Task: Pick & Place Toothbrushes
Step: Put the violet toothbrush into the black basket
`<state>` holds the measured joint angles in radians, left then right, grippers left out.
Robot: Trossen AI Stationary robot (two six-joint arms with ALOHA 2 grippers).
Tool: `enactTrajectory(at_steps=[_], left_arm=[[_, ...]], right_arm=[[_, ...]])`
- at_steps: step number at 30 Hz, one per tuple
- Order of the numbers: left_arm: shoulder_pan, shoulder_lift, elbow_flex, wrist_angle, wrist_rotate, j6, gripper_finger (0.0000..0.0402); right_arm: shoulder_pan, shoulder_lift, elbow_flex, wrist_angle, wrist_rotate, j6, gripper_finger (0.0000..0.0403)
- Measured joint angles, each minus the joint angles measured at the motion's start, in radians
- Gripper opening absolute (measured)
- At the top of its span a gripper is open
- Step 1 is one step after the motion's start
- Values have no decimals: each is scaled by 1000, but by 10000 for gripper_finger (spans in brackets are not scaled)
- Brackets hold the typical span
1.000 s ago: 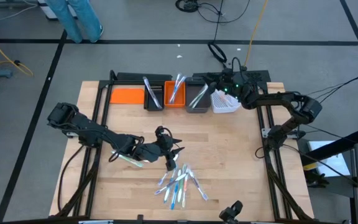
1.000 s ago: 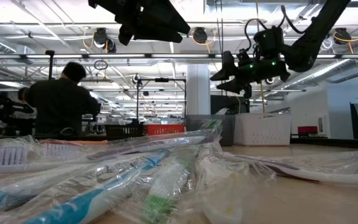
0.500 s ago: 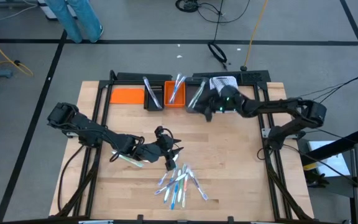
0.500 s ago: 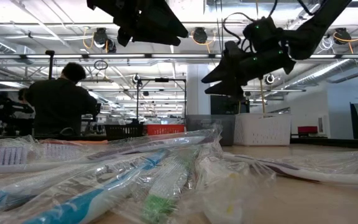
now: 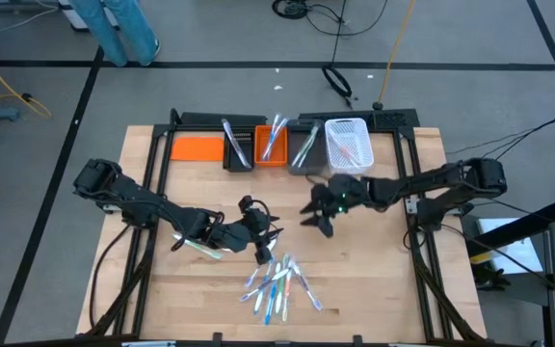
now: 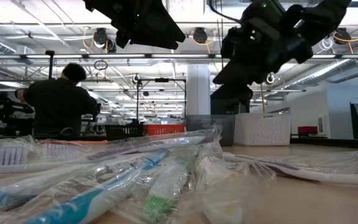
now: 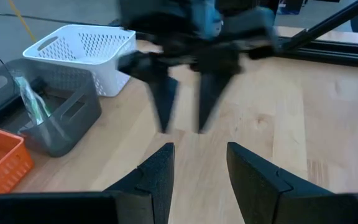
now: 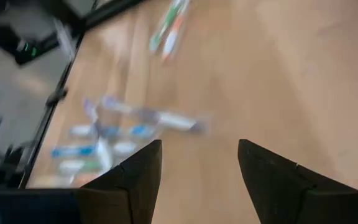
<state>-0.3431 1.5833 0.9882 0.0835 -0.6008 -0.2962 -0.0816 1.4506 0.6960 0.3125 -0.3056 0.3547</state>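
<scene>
Hovering over the worktop (image 5: 374,260), the right hand (image 5: 318,220) and left hand (image 5: 266,243) both hang empty, fingers apart, near the wrapped toothbrushes (image 5: 279,284).

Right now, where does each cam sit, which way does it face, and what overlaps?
High: overhead, straight down; both arms, left gripper, right gripper, toothbrush pile.
Low: table height, level across the pile into the room; both grippers overhead, a person behind.
Left wrist: past its own open fingers toward the white basket.
Right wrist: past its own open fingers toward the pile.
Shared: high and left wrist both show the basket.
</scene>
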Motion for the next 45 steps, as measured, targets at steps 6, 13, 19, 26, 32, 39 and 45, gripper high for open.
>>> enactTrajectory(at_steps=[6,13,19,26,32,39,45], left_arm=[[0,0,0,-8,54,-2,150],[0,0,0,-15,61,-24,150],[0,0,0,-15,61,-52,150],[0,0,0,-15,61,-54,150],[0,0,0,-14,61,-55,150],[0,0,0,-14,77,-58,150],[-1,0,0,-15,86,-62,150]], right_arm=[[140,0,0,-18,82,38,203],[289,0,0,-24,167,104,203],[428,1,0,-90,337,162,203],[557,33,-1,-116,521,261,203],[608,102,-1,-99,570,349,203],[637,209,-2,9,568,417,203],[654,319,-1,183,514,440,203]])
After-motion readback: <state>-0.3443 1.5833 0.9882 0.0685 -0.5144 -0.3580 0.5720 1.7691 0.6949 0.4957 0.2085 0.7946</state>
